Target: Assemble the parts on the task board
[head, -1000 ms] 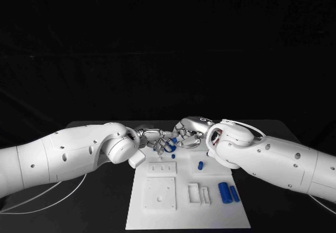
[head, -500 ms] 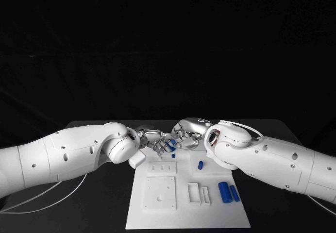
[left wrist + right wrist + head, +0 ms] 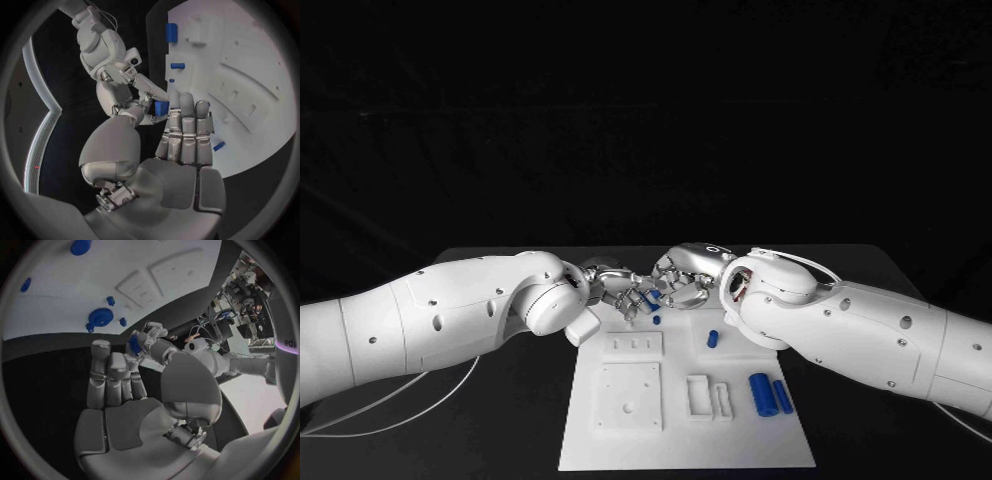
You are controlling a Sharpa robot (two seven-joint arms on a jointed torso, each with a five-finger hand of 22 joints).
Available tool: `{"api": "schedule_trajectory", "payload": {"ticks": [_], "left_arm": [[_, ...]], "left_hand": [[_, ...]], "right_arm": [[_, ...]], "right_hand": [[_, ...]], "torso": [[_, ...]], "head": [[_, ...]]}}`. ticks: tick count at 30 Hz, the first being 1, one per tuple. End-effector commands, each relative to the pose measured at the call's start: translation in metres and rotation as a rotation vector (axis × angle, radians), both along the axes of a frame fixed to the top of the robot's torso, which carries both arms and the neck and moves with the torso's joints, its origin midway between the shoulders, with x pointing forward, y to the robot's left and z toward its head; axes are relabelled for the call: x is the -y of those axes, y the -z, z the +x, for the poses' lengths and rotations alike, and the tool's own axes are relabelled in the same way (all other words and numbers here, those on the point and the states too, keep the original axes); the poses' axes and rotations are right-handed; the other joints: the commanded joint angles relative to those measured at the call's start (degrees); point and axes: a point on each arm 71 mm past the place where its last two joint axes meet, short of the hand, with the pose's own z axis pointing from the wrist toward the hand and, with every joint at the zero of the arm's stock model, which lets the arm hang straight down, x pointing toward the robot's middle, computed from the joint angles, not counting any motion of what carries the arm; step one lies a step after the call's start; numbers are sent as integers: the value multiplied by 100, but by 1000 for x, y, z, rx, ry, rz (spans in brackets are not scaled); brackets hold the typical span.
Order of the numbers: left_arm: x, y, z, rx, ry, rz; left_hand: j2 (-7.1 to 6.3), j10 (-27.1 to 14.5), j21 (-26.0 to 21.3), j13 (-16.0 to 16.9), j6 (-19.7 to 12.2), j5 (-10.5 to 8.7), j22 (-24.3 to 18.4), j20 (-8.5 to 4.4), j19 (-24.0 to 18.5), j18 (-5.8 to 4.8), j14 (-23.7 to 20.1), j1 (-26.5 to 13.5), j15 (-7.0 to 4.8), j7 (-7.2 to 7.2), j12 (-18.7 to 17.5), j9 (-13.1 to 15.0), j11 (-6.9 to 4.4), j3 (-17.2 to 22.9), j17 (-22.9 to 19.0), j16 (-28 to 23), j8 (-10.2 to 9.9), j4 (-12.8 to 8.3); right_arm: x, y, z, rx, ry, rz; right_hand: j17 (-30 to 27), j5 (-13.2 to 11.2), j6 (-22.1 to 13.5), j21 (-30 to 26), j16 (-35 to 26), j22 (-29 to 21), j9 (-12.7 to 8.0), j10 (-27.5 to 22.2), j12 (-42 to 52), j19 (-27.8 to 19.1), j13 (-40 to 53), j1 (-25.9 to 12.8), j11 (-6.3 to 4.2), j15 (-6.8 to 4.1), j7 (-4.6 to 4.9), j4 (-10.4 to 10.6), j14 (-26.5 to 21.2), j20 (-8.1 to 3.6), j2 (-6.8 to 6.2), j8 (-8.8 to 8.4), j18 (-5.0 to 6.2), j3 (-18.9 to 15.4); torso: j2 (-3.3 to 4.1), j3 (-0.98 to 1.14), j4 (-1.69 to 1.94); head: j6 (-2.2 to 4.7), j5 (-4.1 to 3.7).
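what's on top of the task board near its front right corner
Two blue cylinders lie side by side on the task board, beside a white slotted block. Whatever lies beneath them is covered.

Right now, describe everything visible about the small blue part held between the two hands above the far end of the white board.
The small blue part is a short, blocky piece of matte blue, plastic-looking material. It sits above the far end of the white task board, not resting on it. Fingers of the left hand and the right hand meet around it, hiding most of its shape. The head view shows it as a blue sliver between the silver fingers.
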Motion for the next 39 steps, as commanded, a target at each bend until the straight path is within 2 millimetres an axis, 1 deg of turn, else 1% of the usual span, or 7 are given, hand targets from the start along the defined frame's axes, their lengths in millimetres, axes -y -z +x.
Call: {"api": "schedule_trajectory", "payload": {"ticks": [1, 5, 7, 10, 30, 33, 39], "left_arm": [[6, -4, -1, 12, 38, -15], [6, -4, 0, 16, 34, -12], [7, -4, 0, 16, 33, -11], [7, -3, 0, 17, 39, -7], [7, -4, 1, 42, 25, 2], [7, -5, 2, 55, 12, 0], [4, -7, 4, 87, -17, 1]], "left_hand": [[158, 10, 32, 13, 63, 18, -12, -206, -54, 38, -15, 102, -33, -23, 35, -14, -49, 8, -14, 35, 14, -148], [401, 20, 44, 33, 132, 132, -28, -204, -69, 13, -16, 224, -31, -41, 46, -30, -53, 49, -37, 57, 14, -446], [497, 45, 56, 52, 197, 457, -44, -205, -72, -3, -22, 188, -28, -59, 61, -43, -64, 113, -60, 69, 16, -646], [466, 78, 64, 71, 271, 118, -79, -208, -56, -12, -18, 209, -27, -79, 74, -68, -78, 518, -98, 74, 8, -765], [558, 326, 289, 208, 583, 163, -69, -296, 96, -10, 146, -73, -126, -196, 267, 29, -201, 1111, -106, 294, 134, -1118], [545, 385, 353, 246, 646, 352, -60, -326, 140, -9, 207, -127, -166, -223, 333, 76, -235, 1161, -86, 380, 170, -1162], [464, 662, 628, 420, 970, 1221, 12, -464, 357, 14, 464, -355, -356, -373, 668, 289, -404, 1160, 44, 783, 361, -1330]], "right_arm": [[-2, 4, -2, -13, -17, -22], [-3, 5, -3, -17, -19, -19], [-3, 6, -4, -24, -20, -15], [-3, 6, -4, -25, -19, -15], [0, 8, -2, -32, -11, -9], [2, 7, -1, -47, -3, 22], [5, 7, 2, -45, 12, 52]], "right_hand": [[8, -1, 227, 37, 17, 83, 246, 19, 23, 20, -6, 6, 0, -46, 174, -6, 0, -8, 38, 110, 175, 40], [8, -1, 227, 36, 17, 83, 246, 20, 23, 20, -6, 5, 0, -46, 174, -6, 0, -8, 38, 110, 175, 43], [9, -1, 227, 36, 17, 83, 247, 20, 22, 21, -6, 4, 0, -45, 174, -6, 0, -8, 38, 110, 175, 44], [9, 0, 227, 36, 17, 82, 247, 21, 22, 21, -6, 4, 0, -45, 175, -5, 1, -8, 39, 110, 175, 46], [10, 2, 219, 33, 13, 81, 251, 21, 18, 21, -8, -3, 2, -44, 177, -10, 1, -8, 30, 107, 175, 61], [10, 22, 175, 27, 1, 81, 247, 3, -5, 15, -17, -21, 16, -31, 191, -38, -3, -5, -37, 81, 175, 57], [7, 593, -448, -8, -59, 90, 112, -141, -123, -72, -78, -344, 220, 160, 399, -307, -65, 14, -378, -262, 175, -551]], "torso": [[1, 1, 2], [4, 3, 3], [6, 3, 5], [3, 3, 3], [6, 2, 6], [2, 2, 3], [2, 5, -1]], "head": [[-14, -6], [-21, -4], [-23, -7], [-25, -10], [-39, -22], [-43, -14], [-37, -18]]}}
